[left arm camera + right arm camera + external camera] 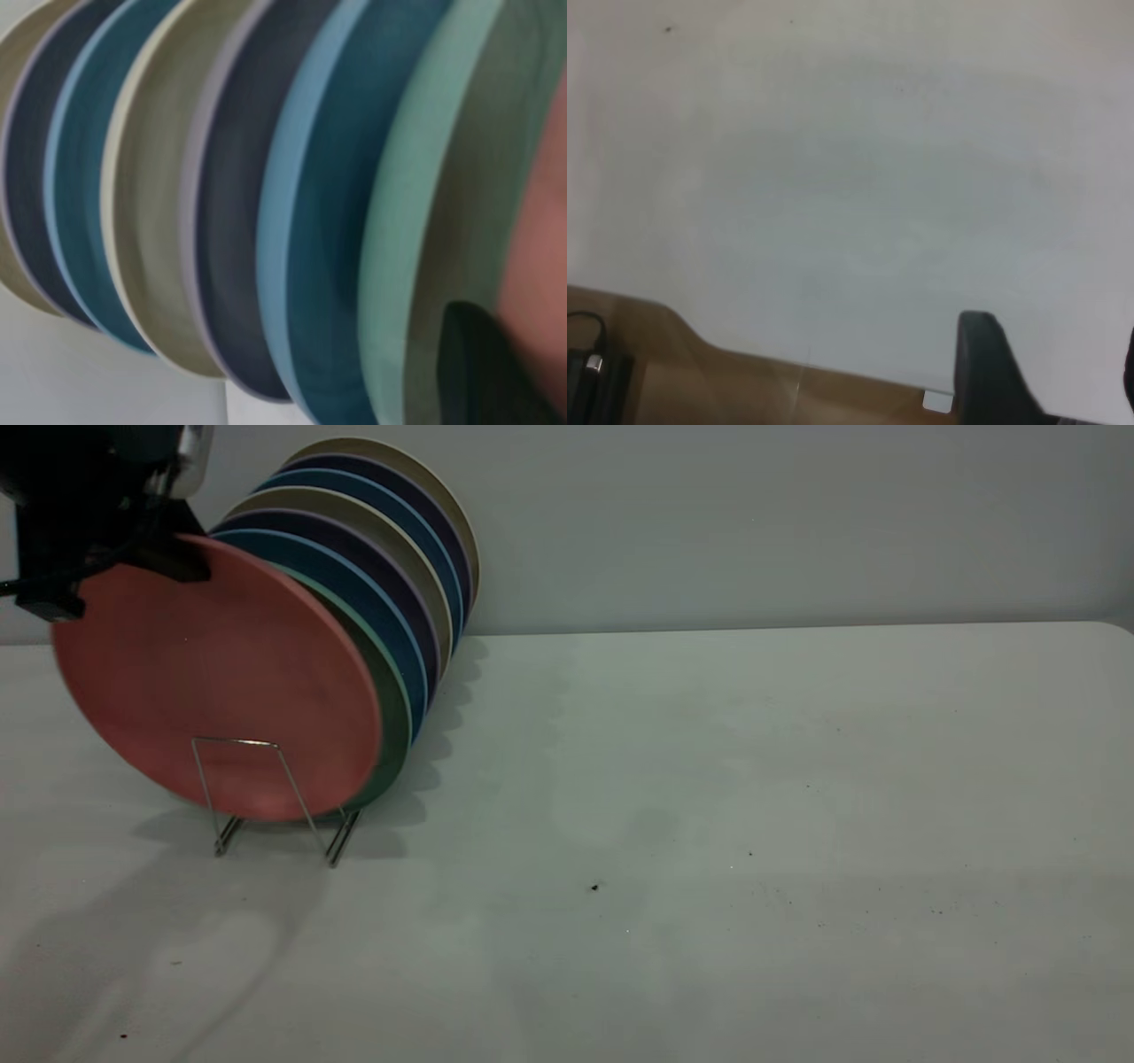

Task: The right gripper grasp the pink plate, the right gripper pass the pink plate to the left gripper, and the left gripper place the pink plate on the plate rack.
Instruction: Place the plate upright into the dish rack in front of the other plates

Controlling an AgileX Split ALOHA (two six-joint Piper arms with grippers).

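The pink plate (pixel 213 682) is held on edge at the front of the plate rack (pixel 266 797), before the teal-green plate (pixel 390 691) and the row of other plates (pixel 390 540) behind. The left claw (pixel 155 558) is pinching its upper rim. It looks stiff, light and smooth, so the rim is the sensible hold. The right claw (pixel 992 372) is hanging over the bare desk (pixel 709 797), empty, its jaws apart.

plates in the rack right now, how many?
8, all in one row on the plate rack. The pink plate is frontmost, its top edge at the left end effector; the teal-green plate is directly behind, then six blue, purple and beige ones. More may be hidden.
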